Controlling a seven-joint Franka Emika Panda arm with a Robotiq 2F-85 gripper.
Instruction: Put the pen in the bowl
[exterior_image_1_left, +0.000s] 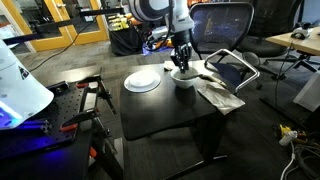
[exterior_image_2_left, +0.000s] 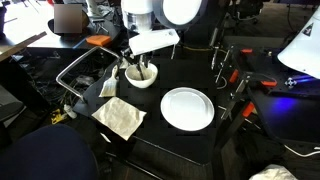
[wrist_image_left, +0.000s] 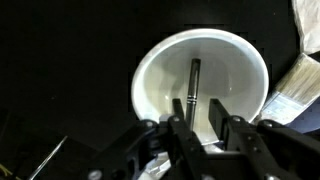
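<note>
The white bowl (wrist_image_left: 160, 55) stands on the black table, near the table's edge in both exterior views (exterior_image_1_left: 183, 77) (exterior_image_2_left: 141, 78). The dark pen (wrist_image_left: 192, 82) is inside the bowl, its far end on the bowl's floor and its near end rising between my fingers. My gripper (wrist_image_left: 197, 108) hangs just above the bowl's near rim (exterior_image_1_left: 182, 62) (exterior_image_2_left: 138, 65). Its fingers are apart, with a gap wider than the pen.
A flat white plate (exterior_image_1_left: 142, 81) (exterior_image_2_left: 187, 108) lies beside the bowl. A crumpled light cloth (exterior_image_2_left: 119, 117) (exterior_image_1_left: 218, 92) lies at the table corner. A bent metal rail (exterior_image_2_left: 75, 75) stands off the table's edge. Red-handled clamps (exterior_image_2_left: 240, 80) sit at the opposite side.
</note>
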